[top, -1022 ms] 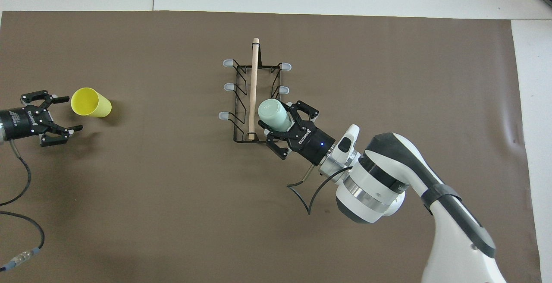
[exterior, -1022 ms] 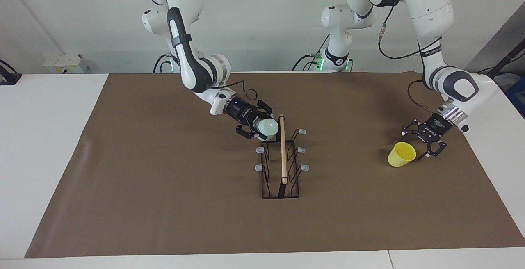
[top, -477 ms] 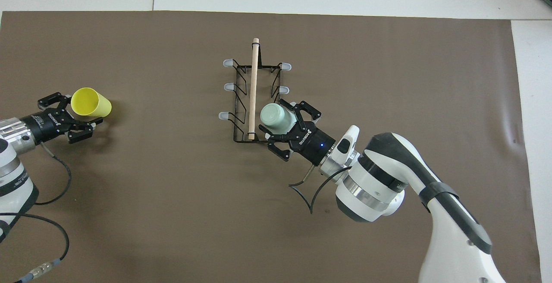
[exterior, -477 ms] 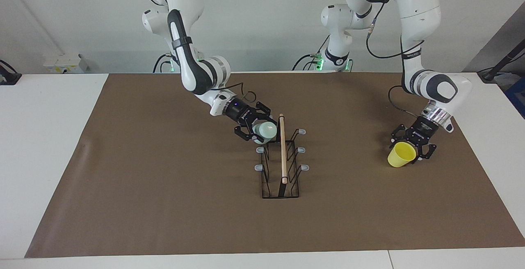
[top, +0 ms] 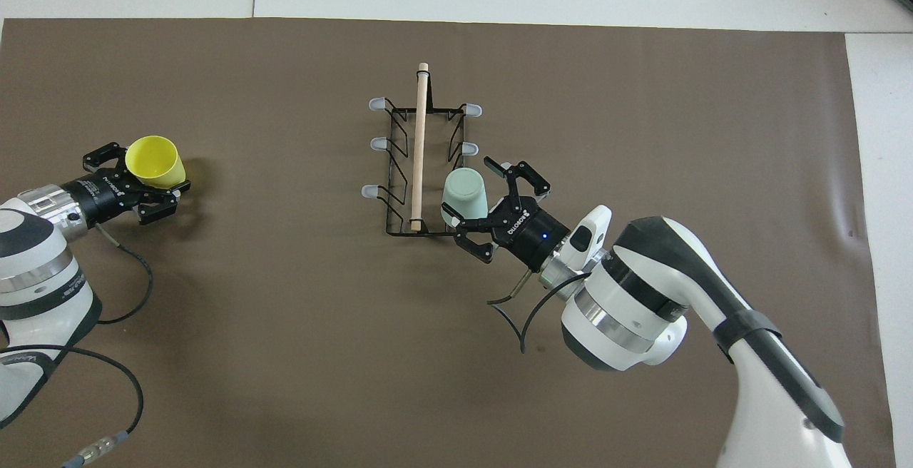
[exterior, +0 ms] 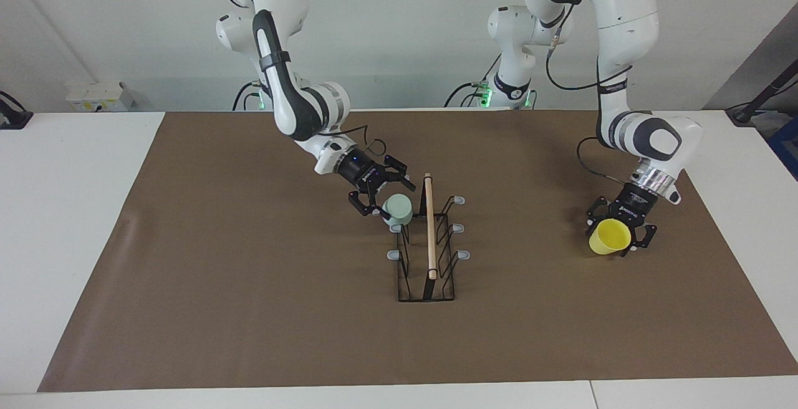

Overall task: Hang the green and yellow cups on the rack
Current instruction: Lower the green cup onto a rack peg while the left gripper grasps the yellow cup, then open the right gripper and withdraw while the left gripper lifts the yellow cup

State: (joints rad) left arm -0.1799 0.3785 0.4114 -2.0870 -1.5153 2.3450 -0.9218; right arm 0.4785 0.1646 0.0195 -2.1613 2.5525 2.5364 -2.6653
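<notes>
The black wire rack with its wooden rod stands mid-mat. The green cup sits mouth-down over the rack's prong nearest the robots, on the right arm's side. My right gripper is open just beside that cup, with its fingers apart from it. The yellow cup stands upright on the mat toward the left arm's end. My left gripper is low over it, open, with one finger on each side of the cup.
A brown mat covers most of the white table. The rack's other grey-tipped prongs carry nothing. A small white box sits at the table's edge near the right arm's base.
My right gripper opened and drew back a little, leaving the green cup on the prong. My left gripper swung in over the yellow cup until its open fingers straddle it.
</notes>
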